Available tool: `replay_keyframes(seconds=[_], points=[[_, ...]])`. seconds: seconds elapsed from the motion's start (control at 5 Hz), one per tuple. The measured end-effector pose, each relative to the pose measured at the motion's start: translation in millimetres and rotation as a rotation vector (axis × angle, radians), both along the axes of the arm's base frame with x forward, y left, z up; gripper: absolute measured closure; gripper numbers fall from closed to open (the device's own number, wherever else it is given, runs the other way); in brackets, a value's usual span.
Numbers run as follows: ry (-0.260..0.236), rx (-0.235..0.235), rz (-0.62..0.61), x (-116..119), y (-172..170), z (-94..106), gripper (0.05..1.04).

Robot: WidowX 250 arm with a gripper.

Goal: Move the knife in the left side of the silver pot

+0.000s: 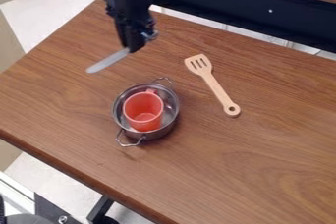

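One knife (pixel 107 61): was held beyond the silver pot (pixel 156 135), toward the view's upper left; its blade was pointed down and to the left, away from the rim.
Pincer (pixel 133 47): was closed on the knife's near-hidden end, it seemed, so that the length of the blade was left free and its angle could be judged.
Silver pot: was stood upright on the desk (pixel 263 144), its left side being the place named for the knife; whether the inside or the desk beside it was meant could not be told.
Red cup (pixel 143 111): was nested within the pot, by which much of the inner room was taken up; if the knife was to go inside, a narrow gap would have to be aimed for.
Wooden spatula (pixel 216 86): was laid flat to the pot's right, well out of the knife's likely path.
Next move: a carry toward the pot's left, then a low release, was called for; a knock of the blade against the rim was to be guarded against.
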State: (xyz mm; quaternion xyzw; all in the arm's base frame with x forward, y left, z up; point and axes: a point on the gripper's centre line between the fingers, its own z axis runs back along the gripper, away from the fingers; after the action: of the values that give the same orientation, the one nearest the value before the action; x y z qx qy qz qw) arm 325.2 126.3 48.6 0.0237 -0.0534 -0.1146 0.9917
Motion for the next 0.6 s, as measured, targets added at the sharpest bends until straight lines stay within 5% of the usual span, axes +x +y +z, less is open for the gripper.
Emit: replay_keyframes(seconds=[0.6], points=[[-0.017, 0.004, 0.09, -25.4, 35.1, -32.6, 0.962]])
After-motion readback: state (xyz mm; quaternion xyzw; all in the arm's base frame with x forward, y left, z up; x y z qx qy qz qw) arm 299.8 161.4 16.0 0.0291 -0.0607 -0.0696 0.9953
